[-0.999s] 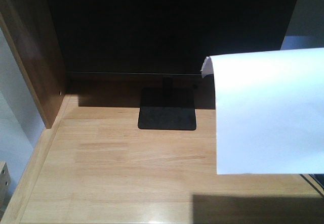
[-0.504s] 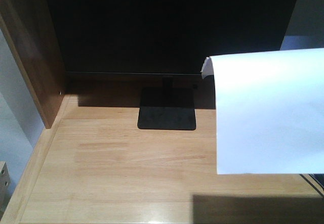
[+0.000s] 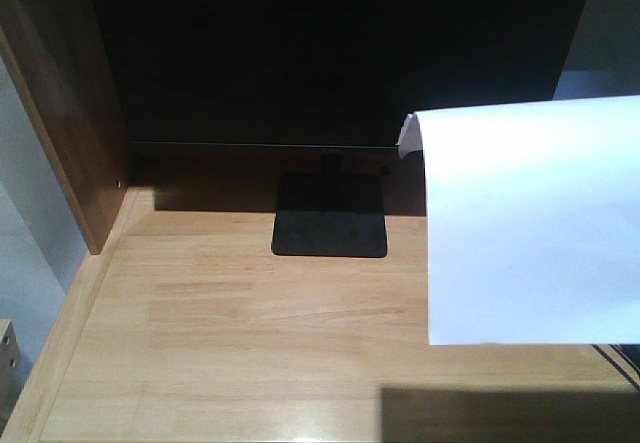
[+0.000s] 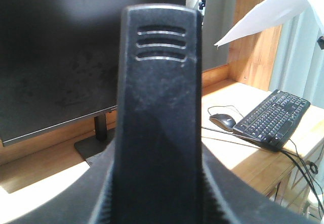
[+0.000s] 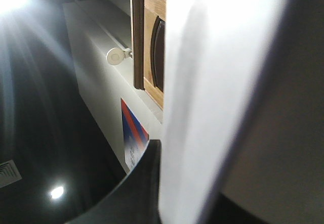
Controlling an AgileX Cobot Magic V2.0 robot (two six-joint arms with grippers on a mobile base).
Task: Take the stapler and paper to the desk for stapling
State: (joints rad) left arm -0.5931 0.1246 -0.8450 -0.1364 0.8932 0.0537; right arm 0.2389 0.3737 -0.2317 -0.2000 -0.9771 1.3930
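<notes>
Front-facing view takes in the desk, a pale wooden top with plank grain, sunlit across the middle and shadowed along the near right edge. A big dark monitor fills the back of it, and a darker brown side panel closes off the left. The paper hangs in the air over the right part of the desk, clear of the wood, its top curling over towards the monitor and its flat lower edge nearest the camera. The monitor's square black base sits flat on the desk, just left of the sheet.

From the left wrist, a black keyboard lies at the right end of the desk. The stapler stands upright in the middle of that view, close up and blurred, three short slots near its top, held off the desk. A black mouse rests just left of the keyboard. The left gripper seems clamped on the stapler, though its fingers are mostly hidden. From the right wrist, the right gripper is closed on the sheet's edge.
</notes>
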